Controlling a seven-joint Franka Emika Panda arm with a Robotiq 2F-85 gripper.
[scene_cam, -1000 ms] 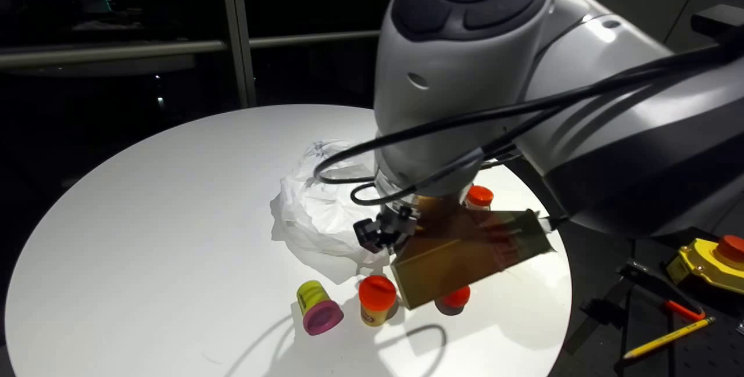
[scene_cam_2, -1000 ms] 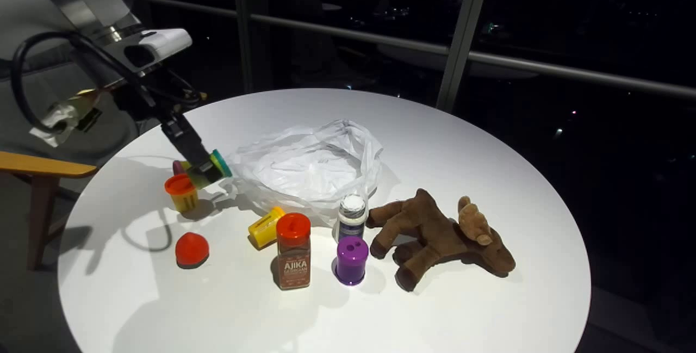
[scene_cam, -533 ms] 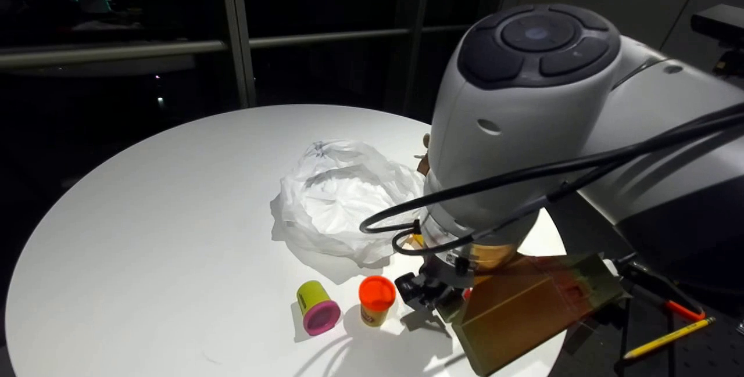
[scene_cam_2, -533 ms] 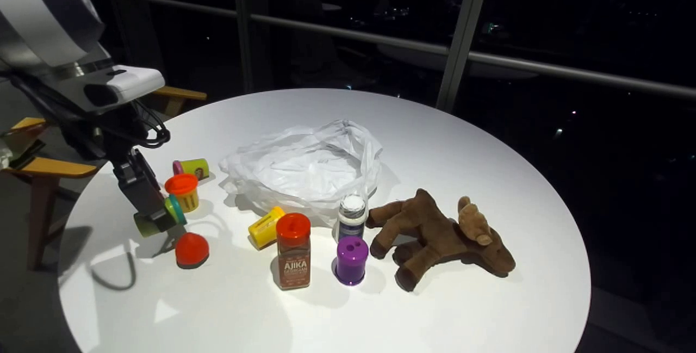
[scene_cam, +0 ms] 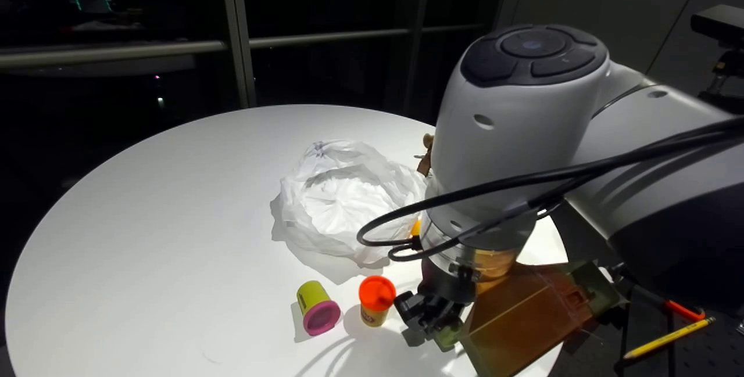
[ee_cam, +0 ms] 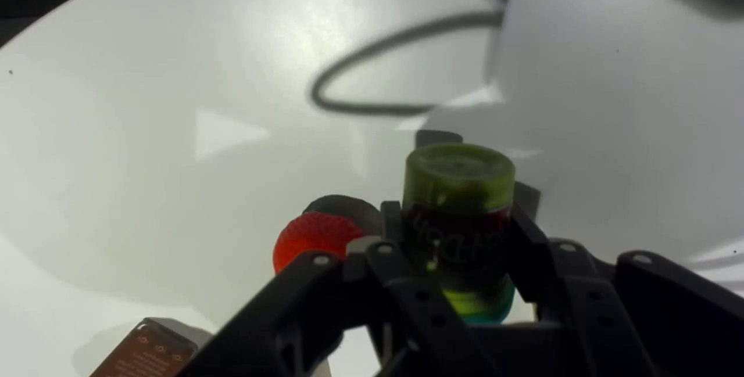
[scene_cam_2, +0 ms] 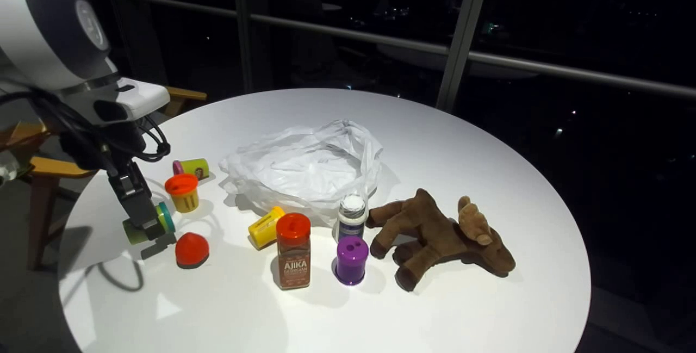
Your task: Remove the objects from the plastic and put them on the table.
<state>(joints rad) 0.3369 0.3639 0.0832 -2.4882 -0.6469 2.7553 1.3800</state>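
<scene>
My gripper is shut on a green tub with a teal lid, held lying sideways low over the white table; whether it touches the top I cannot tell. The plastic lies spread and wrinkled mid-table, with no object visible inside. Around it are the objects: a red piece close to my gripper, an orange-lidded tub, a green tub with pink lid, a yellow tub, the red-capped bottle and the brown animal.
A white bottle and a purple container stand between the red-capped bottle and the animal. A wooden chair is beside the table edge. On a dark surface past the table lies a pencil.
The gripper has carried the green tub away from the plastic, past the orange-lidded tub, and down near the table beside the red piece. Over the last half second it sank slightly.
</scene>
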